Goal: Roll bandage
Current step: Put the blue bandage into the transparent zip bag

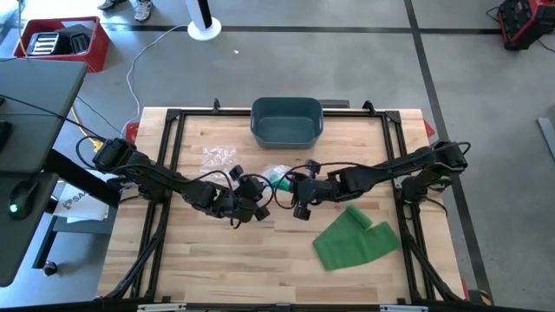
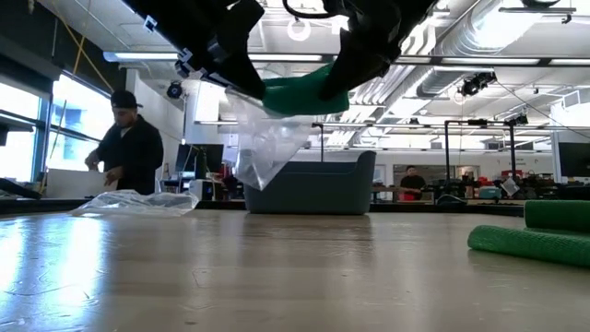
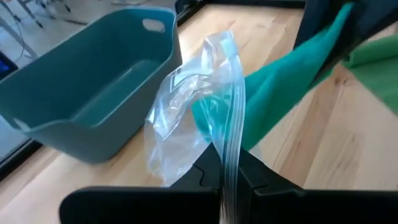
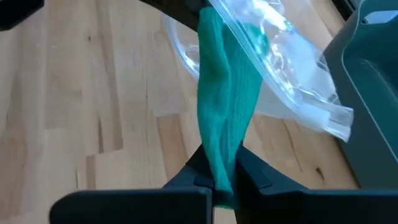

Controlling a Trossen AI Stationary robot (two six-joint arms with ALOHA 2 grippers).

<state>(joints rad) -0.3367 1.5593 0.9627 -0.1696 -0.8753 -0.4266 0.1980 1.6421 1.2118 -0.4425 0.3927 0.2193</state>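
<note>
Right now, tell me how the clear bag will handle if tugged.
Clear bag hangs creased from the left gripper: likely floppy and light. Its glossy film looks slippery, so the green bandage, held by the right gripper, probably slides out.

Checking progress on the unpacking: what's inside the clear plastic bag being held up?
A green bandage reaches into the clear plastic bag, pinched by the right claw; the left claw pinches the bag. Crinkled plastic hides how much remains inside.

Bandage: its upper end hidden inside the bag, its lower end pinched out of sight between the right gripper's fingers. Bag: bottom edge lost between the left gripper's fingers. Low view: both arms cut off by the top edge. Second bag: contents too small to tell.
</note>
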